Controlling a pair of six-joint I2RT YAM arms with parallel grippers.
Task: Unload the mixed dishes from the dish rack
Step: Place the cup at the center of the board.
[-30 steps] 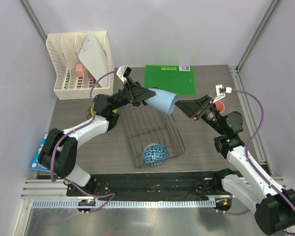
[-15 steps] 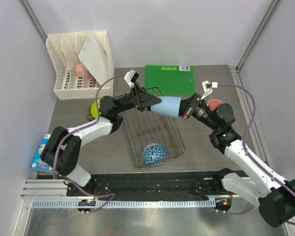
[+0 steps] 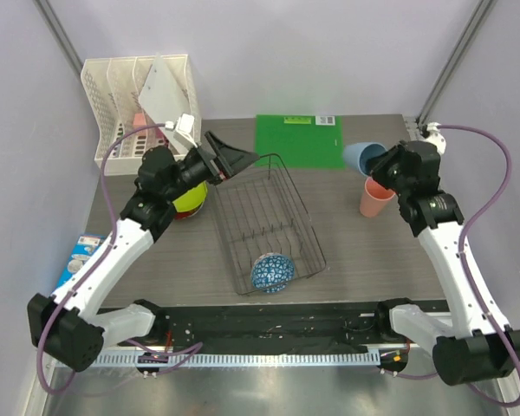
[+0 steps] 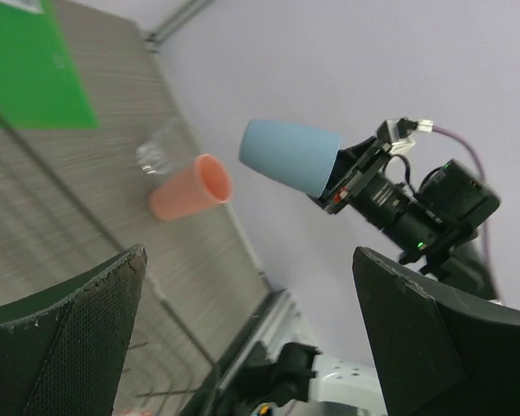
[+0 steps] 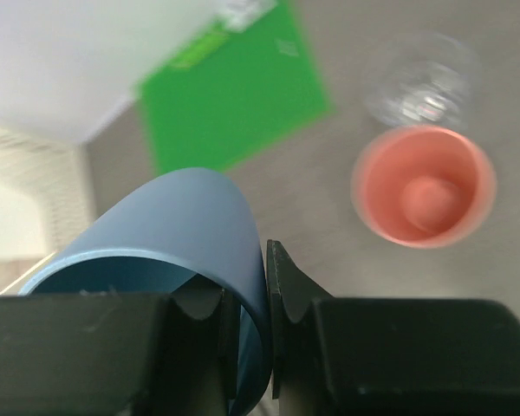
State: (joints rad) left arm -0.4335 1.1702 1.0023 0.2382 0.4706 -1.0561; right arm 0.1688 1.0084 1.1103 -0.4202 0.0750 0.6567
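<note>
The dark wire dish rack [image 3: 269,221] sits mid-table with a blue-and-white patterned bowl [image 3: 272,271] at its near end. My right gripper [image 3: 377,165] is shut on the rim of a light blue cup [image 3: 360,157] [image 5: 169,230] [image 4: 290,158], one finger inside and one outside, held above the table. Just below it a salmon-pink cup [image 3: 374,198] [image 5: 423,186] stands upright beside a clear glass tumbler [image 5: 423,91] [image 4: 160,152]. My left gripper [image 3: 236,160] [image 4: 251,338] hangs open and empty over the rack's far-left corner. A yellow-green bowl [image 3: 191,199] lies under the left arm.
A green mat [image 3: 299,140] lies at the back of the table. A white lattice organizer [image 3: 139,113] holding a white sheet stands at the back left. A blue packet [image 3: 78,260] lies at the left edge. The right wall is close to the right arm.
The blue cup passed from my left gripper to my right. The left gripper opened and drew back to the left; the right arm carried the cup rightward over the salmon-pink cup.
</note>
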